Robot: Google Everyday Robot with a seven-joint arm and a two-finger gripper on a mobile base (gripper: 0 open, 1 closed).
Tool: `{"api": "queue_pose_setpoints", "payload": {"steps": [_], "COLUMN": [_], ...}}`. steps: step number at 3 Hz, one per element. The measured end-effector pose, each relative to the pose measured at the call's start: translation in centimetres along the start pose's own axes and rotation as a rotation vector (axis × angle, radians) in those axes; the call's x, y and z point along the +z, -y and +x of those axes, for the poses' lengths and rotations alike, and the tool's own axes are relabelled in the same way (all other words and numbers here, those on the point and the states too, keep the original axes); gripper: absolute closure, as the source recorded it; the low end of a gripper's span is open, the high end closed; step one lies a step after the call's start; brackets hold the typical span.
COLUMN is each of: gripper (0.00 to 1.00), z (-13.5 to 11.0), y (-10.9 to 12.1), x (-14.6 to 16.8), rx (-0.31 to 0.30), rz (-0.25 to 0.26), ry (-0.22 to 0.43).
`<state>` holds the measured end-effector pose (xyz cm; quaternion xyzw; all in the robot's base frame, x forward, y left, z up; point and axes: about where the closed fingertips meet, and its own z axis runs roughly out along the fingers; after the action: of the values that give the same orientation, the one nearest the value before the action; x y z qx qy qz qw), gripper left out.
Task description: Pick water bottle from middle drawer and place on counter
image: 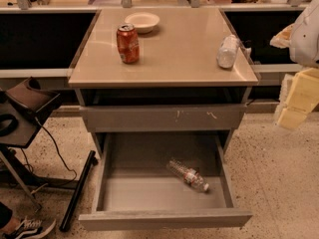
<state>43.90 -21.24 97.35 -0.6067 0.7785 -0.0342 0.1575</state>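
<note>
two bottles are counted: one water bottle (pixel 188 175), one frosted bottle (pixel 227 52). one soda can (pixel 128 44), one bowl (pixel 142 21), one middle drawer (pixel 164 218) and one gripper (pixel 295 102), at the right edge, are seen.

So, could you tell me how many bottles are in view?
2: the water bottle lying in the open middle drawer; a frosted bottle at the right edge of the counter. The gripper hangs beyond that edge.

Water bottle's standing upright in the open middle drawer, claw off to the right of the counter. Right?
Not quite. In the camera view the water bottle lies on its side on the floor of the open middle drawer, not upright. The claw is indeed off to the right of the counter.
</note>
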Motion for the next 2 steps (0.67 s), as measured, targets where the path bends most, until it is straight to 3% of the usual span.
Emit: {"api": "queue_pose_setpoints", "payload": {"steps": [1,2], "gripper": [0.00,0.00], "z": [-1.0,-3.5], "y": [-0.9,-3.5], "x": [2.8,10.2], "rx": [-0.019,-0.017], "rz": [-0.044,-0.153], "ry": [0.065,0.191]}}
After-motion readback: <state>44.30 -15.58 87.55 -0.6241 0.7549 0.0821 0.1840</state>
